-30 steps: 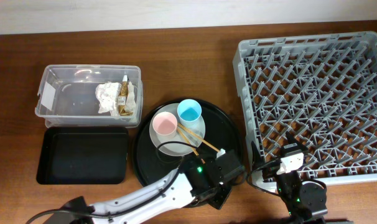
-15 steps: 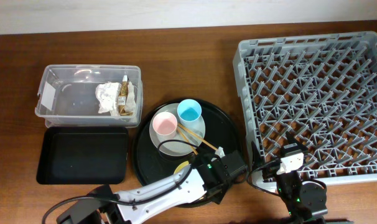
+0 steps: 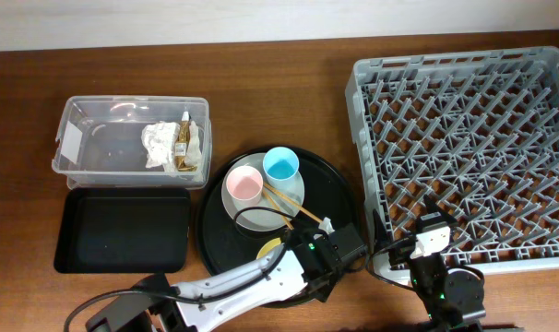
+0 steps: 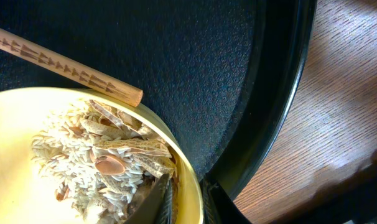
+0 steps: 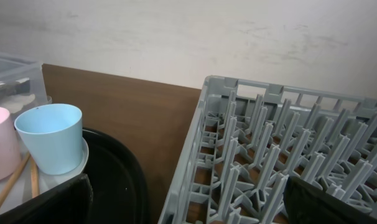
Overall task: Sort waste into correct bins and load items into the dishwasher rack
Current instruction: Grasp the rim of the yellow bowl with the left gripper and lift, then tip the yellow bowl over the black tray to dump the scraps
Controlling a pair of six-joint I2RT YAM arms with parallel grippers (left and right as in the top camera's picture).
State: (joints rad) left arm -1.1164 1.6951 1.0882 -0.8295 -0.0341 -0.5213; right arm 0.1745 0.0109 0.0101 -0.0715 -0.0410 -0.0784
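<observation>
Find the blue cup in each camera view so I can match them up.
Overhead: blue cup just left of centre, at the far side of the round black tray.
Left wrist: not in it.
Right wrist: at the left edge, beside the pink cup.
Shared landmark: the round black tray, seen in all three.

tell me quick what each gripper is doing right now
left gripper: closing on the yellow bowl rim
right gripper: open, empty
</observation>
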